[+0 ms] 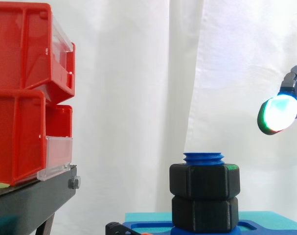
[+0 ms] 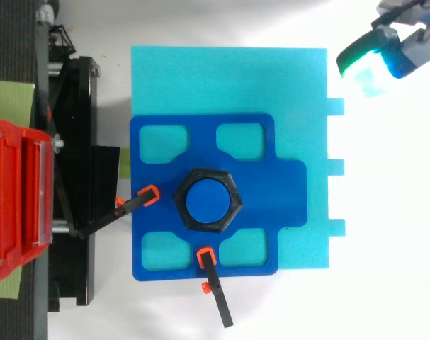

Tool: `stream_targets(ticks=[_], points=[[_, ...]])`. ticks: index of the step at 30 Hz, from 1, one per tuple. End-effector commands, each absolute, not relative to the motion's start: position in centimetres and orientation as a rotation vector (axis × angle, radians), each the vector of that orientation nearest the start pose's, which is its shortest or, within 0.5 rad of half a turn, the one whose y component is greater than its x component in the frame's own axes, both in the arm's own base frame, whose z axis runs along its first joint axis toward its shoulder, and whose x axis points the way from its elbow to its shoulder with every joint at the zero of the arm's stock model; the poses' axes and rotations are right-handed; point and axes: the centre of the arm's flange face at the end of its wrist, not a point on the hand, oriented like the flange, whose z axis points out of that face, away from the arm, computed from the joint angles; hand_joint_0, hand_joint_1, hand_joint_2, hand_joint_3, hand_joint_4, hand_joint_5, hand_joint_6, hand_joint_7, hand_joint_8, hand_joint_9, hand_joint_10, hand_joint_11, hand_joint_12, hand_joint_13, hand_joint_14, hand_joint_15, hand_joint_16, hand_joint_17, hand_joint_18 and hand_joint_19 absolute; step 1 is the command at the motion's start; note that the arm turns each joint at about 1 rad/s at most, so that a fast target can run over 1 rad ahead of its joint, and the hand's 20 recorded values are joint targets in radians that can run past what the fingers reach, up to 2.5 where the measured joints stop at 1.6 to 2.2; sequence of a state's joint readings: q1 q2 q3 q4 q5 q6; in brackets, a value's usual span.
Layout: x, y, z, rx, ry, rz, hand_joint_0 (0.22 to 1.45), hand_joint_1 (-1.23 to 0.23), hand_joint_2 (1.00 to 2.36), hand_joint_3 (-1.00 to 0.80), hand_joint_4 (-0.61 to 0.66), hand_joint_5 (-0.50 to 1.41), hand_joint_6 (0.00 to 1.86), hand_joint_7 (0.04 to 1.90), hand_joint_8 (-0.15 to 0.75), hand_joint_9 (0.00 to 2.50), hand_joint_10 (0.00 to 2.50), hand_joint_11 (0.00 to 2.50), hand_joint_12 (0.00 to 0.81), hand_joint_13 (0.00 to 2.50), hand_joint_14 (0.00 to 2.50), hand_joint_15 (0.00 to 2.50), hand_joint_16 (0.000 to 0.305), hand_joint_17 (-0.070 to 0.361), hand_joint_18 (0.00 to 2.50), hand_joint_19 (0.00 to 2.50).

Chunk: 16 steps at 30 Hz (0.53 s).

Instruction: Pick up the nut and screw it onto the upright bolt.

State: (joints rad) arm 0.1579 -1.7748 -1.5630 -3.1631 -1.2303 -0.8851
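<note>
The nut [image 1: 204,181] is black, hexagonal and chunky. It is threaded on the upright blue bolt [image 2: 206,200], whose ridged top pokes out above it, and it sits directly on a second black hex piece [image 1: 204,213]. The bolt stands on a blue plate [image 2: 285,184] over a cyan mat [image 2: 229,78]. Two red bins [image 1: 21,93] with clear fronts are stacked on the black stand [image 1: 31,200]; their contents cannot be made out. The robot hand [image 1: 280,113] glows white-green at the right edge, well apart from the nut; I cannot tell whether it is spread or curled
</note>
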Motion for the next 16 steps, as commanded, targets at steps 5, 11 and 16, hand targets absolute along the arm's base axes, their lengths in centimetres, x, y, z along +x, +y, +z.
stream_targets(ticks=[5,11,16], points=[[56.04,-7.94,38.45,0.697,1.644,0.304,0.49,-0.29,1.0,-0.5,0.11,-0.22,0.5,0.6,0.19,0.18,0.0,0.0,0.332,0.15,0.0,0.0,0.041,0.092,0.0,0.0],[56.04,-7.94,38.45,0.697,1.644,0.304,0.49,-0.29,1.0,-0.5,0.11,-0.22,0.5,0.62,0.192,0.19,0.0,0.0,0.333,0.15,0.0,0.0,0.041,0.092,0.0,0.0],[56.04,-7.94,38.45,0.697,1.644,0.304,0.49,-0.3,1.0,-0.5,0.12,-0.22,0.5,0.65,0.189,0.18,0.0,0.0,0.331,0.16,0.0,0.0,0.041,0.091,0.0,0.0]])
